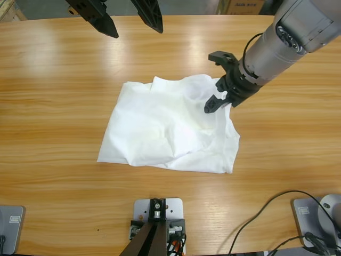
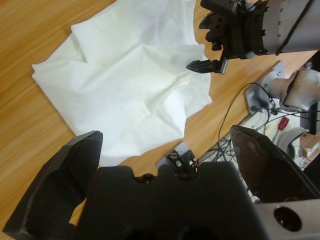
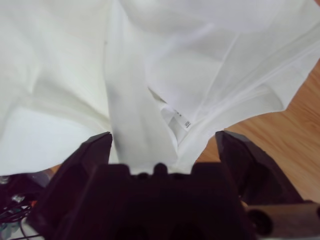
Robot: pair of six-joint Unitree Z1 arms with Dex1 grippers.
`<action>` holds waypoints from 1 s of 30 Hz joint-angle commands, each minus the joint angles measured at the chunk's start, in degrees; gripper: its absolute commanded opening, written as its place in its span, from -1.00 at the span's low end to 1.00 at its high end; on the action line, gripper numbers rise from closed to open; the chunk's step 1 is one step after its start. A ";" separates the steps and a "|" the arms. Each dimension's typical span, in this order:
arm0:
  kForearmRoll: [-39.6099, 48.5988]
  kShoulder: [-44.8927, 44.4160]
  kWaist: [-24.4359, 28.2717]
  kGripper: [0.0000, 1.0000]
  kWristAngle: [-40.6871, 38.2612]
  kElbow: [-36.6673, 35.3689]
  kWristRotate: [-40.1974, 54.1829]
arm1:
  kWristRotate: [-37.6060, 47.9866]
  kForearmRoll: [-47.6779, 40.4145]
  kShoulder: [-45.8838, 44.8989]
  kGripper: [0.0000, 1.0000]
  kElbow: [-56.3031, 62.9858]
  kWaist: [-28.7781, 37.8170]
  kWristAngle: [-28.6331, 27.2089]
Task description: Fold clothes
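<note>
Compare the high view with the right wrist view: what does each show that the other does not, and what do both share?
Only the high view shows the T-shirt's whole crumpled outline, the left gripper above the table's far edge, and the right arm. Only the right wrist view shows a small label among the folds. Both show the right gripper, jaws open, at the shirt's edge.

T-shirt [image 1: 160, 128] logo hidden, label [image 3: 184, 121] unreadable

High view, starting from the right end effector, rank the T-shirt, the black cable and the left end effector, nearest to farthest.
1. T-shirt: directly under the right end effector, at the table's middle.
2. Left end effector: top edge, left of centre.
3. Black cable: bottom right corner.
</note>
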 commanded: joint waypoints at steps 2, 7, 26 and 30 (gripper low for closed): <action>8.53 1.02 1.02 0.99 0.87 1.45 1.58 | -0.95 0.16 5.09 -1.00 0.01 0.52 0.05; 8.56 1.57 1.02 0.99 0.87 1.50 1.93 | -0.86 2.02 5.36 -1.00 -1.25 0.52 -3.82; 8.58 2.34 1.02 0.99 0.79 2.20 2.55 | -6.66 13.89 7.84 -1.00 -15.59 -1.96 -4.87; 8.58 2.34 1.02 0.99 0.79 2.20 2.71 | -7.01 14.33 8.80 -1.00 -16.53 -4.02 -4.87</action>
